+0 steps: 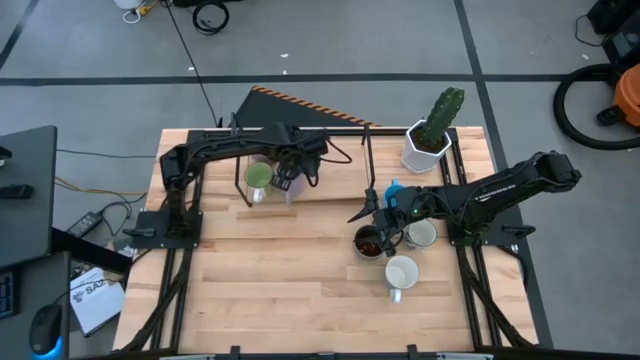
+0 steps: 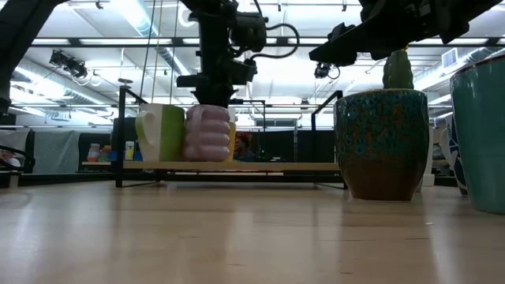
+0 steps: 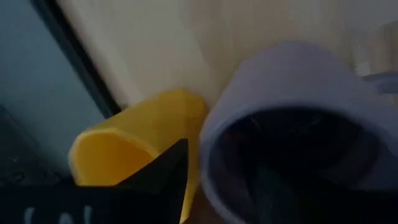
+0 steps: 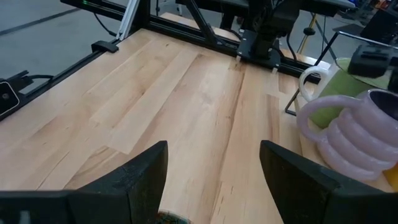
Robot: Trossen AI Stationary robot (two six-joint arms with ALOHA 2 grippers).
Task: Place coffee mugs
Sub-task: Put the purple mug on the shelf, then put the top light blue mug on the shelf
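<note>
- Left gripper point(image 1: 288, 178) is over the purple mug point(image 2: 209, 132) on the shelf point(image 2: 229, 166), fingers parting — lift straight up, clear of the green mug point(image 2: 160, 132).
- Right gripper point(image 1: 372, 205) hangs open above the brown mug point(image 1: 368, 241).

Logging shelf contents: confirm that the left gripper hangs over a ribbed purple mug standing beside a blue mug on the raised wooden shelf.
Wrong colour: the low view shows the ribbed purple mug beside a green mug, not blue. The left gripper does hang over it on the raised wooden shelf.

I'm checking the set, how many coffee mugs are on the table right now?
7: green, purple and yellow on the rear shelf; blue, dark brown and two white by the right arm. Arms may hide more.
</note>
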